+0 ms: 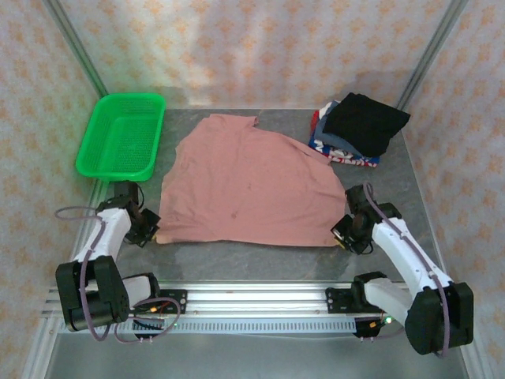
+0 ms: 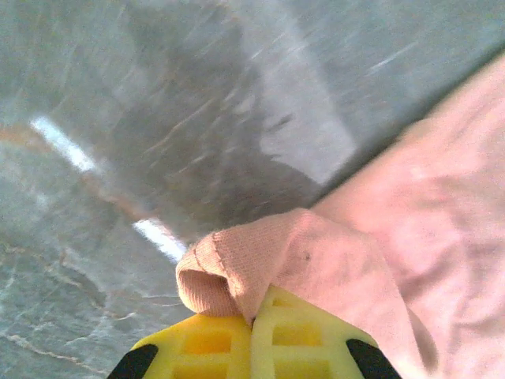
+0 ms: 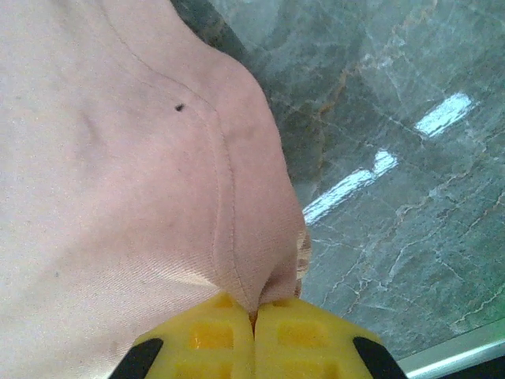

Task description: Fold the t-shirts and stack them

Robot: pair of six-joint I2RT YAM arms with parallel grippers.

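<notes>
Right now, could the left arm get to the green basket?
Probably yes: the green basket sits just beyond the left gripper, nothing between them. But that gripper is shut on a corner of the pink t-shirt, so it would have to let go first.

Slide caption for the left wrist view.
Left end effector shut on a corner of the dusty-pink cloth t-shirt over grey tabletop.

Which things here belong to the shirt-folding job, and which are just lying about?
Part of the job:
- pink shirt, spread flat, near corners pinched by the left gripper and right gripper
- stack of folded shirts at far right, black one on top

Lying about:
- green basket, empty, at far left
</notes>
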